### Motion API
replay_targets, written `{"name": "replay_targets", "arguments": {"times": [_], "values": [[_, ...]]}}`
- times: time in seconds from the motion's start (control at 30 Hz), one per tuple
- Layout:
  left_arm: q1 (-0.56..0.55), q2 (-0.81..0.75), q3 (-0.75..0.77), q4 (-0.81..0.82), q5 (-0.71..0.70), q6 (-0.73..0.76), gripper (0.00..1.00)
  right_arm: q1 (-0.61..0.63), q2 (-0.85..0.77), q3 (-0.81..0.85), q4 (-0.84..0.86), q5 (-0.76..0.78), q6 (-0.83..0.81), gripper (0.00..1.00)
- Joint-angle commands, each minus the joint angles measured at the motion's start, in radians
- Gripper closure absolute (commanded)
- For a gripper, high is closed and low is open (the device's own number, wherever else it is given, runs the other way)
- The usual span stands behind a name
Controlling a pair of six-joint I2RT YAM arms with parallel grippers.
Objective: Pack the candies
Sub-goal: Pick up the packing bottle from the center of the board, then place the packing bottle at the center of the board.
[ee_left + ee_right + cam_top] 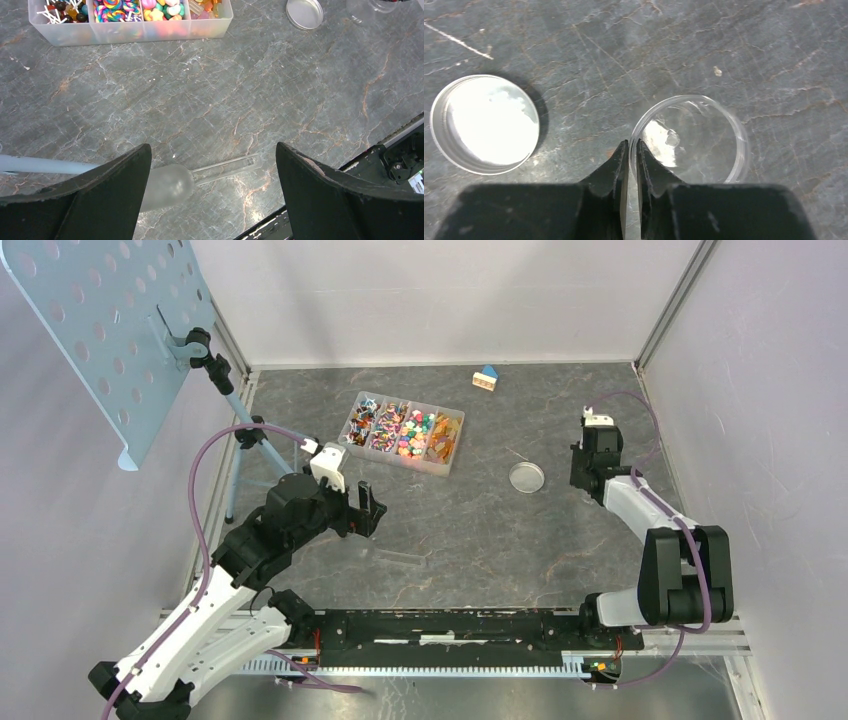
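Observation:
The candies [405, 430], small and in mixed colours, fill a clear compartment box [444, 467] at the back centre, and in the left wrist view the candies [117, 7] lie in the same box [130, 32] at the top left. A clear plastic scoop [220, 170] lies flat on the table, the scoop [400, 558] just right of the left arm. My left gripper [212, 146] hovers wide open above it, and the top view has this gripper [358, 512] at left centre. My right gripper [632, 142] is shut on the near rim of an empty clear jar [724, 125].
A round metal lid [486, 122] lies upturned left of the jar; the lid [527, 476] sits mid-table. A small blue-roofed toy house [486, 378] stands at the back. A perforated panel [110, 330] on a stand leans over the left side.

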Motion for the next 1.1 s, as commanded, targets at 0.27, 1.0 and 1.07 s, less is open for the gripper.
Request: {"name": "replay_targets", "arguments": {"times": [0.27, 1.0, 1.07], "values": [[0.004, -0.005, -0.003, 0.022, -0.018, 0.056, 0.00, 0.197, -0.174, 0.009, 0.011, -0.269, 0.029, 1.00], [0.004, -0.027, -0.011, 0.022, -0.025, 0.051, 0.00, 0.499, 0.133, 0.098, 0.232, -0.257, 0.106, 1.00], [0.004, -0.027, -0.010, 0.022, -0.025, 0.051, 0.00, 0.498, 0.147, 0.109, 0.212, -0.241, 0.097, 1.00]]}}
